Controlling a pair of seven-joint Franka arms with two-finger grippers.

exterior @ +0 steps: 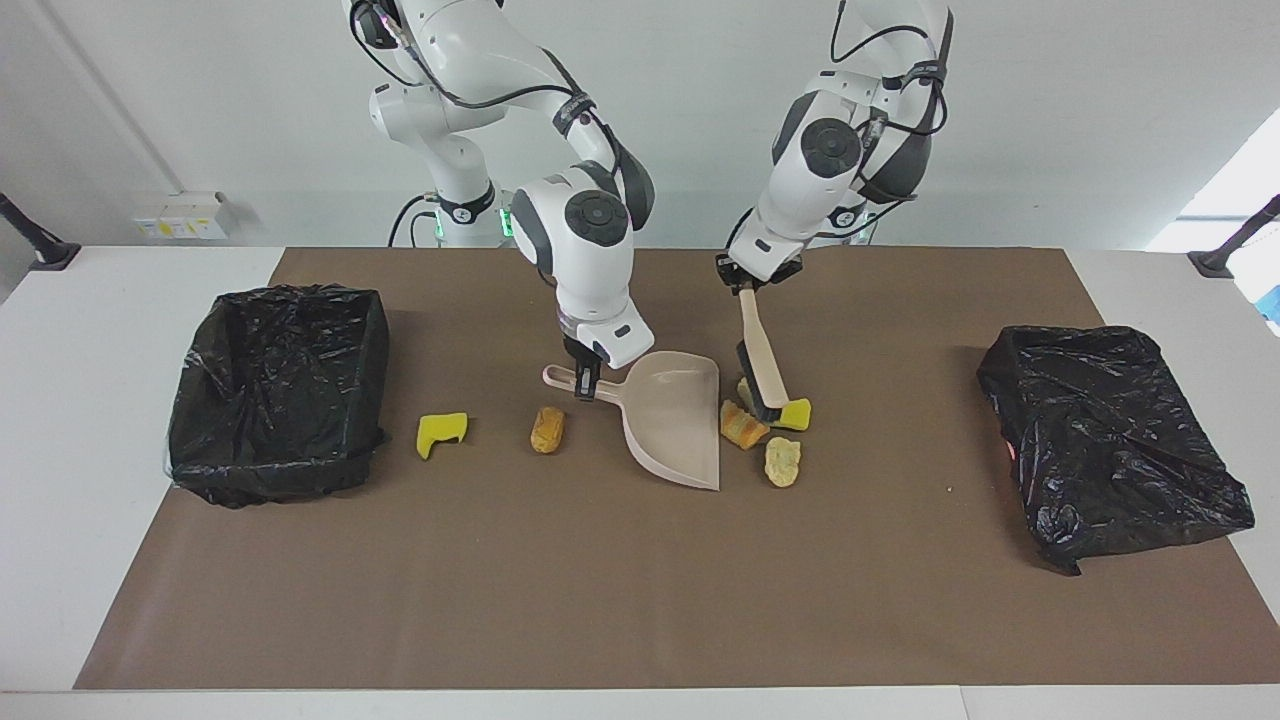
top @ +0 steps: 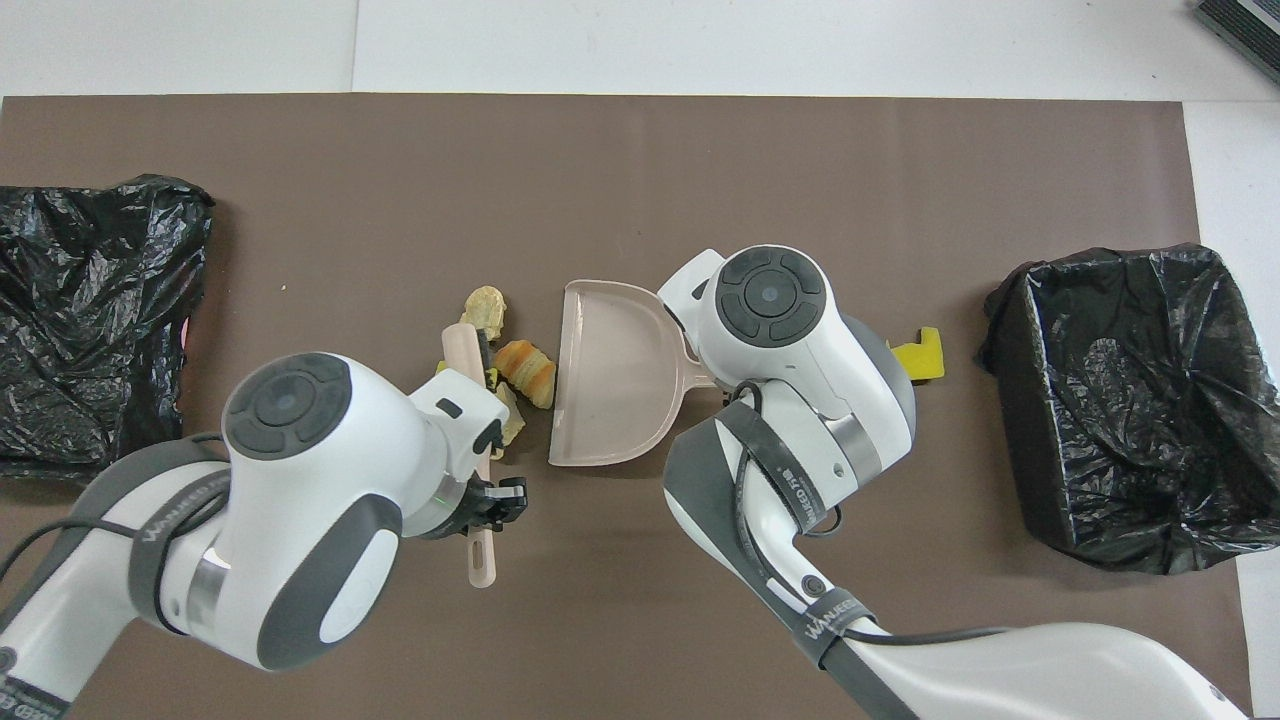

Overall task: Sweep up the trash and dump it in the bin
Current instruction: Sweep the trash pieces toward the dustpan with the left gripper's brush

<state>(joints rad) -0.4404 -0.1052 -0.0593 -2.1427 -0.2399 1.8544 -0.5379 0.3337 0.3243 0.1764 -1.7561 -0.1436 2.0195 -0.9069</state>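
My right gripper (exterior: 585, 380) is shut on the handle of the beige dustpan (exterior: 680, 425), which rests on the mat with its mouth toward the left arm's end. My left gripper (exterior: 745, 283) is shut on the brush (exterior: 765, 365) handle, and the brush head is lifted off the mat, over the trash beside the pan's mouth. Trash at the mouth: a striped orange chunk (exterior: 742, 425), a pale chunk (exterior: 782, 462), a yellow sponge bit (exterior: 797, 413). Another yellow sponge (exterior: 441, 432) and a bread chunk (exterior: 547, 428) lie between pan and bin (exterior: 280, 390). In the overhead view the dustpan (top: 612, 375) is empty.
The open black-lined bin (top: 1130, 400) stands at the right arm's end of the brown mat. A crumpled black bag (exterior: 1110, 440) lies at the left arm's end. The mat's strip farthest from the robots holds nothing.
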